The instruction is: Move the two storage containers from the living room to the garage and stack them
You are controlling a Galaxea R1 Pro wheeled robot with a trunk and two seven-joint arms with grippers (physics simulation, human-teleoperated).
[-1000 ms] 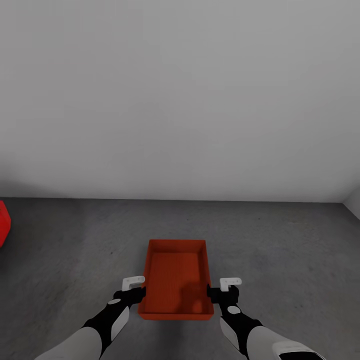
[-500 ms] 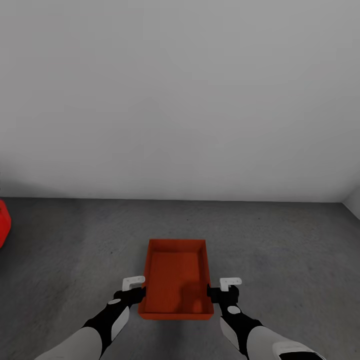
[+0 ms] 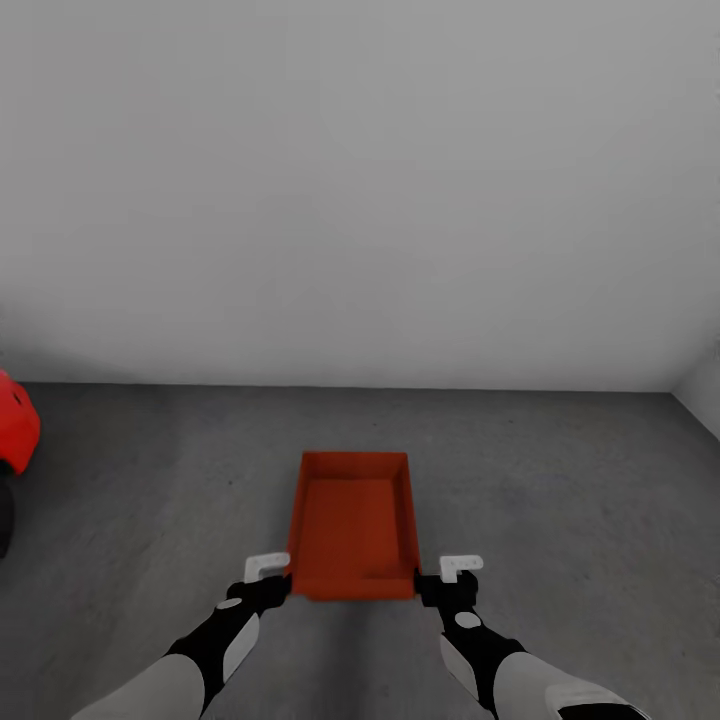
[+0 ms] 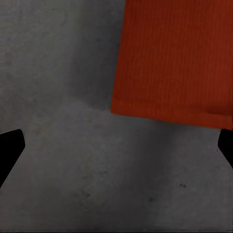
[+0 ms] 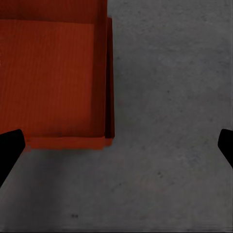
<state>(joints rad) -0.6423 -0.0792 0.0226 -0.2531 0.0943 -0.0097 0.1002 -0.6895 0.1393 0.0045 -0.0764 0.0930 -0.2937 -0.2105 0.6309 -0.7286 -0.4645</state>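
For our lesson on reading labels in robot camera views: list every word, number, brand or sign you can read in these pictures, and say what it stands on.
There is no readable text.
Storage container: plain orange-red walls, no label, as the wrist views also show.
Floor and wall: bare grey, no signs.
Red car at the edge: no plate or badge visible.
Left gripper and right gripper: unmarked.

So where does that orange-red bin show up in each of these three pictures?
Head view: the bin sits low and central on the grey floor, just ahead of both grippers.
Left wrist view: its corner fills the upper right.
Right wrist view: it fills the upper left.
Shared landmark: the bin's near short wall.
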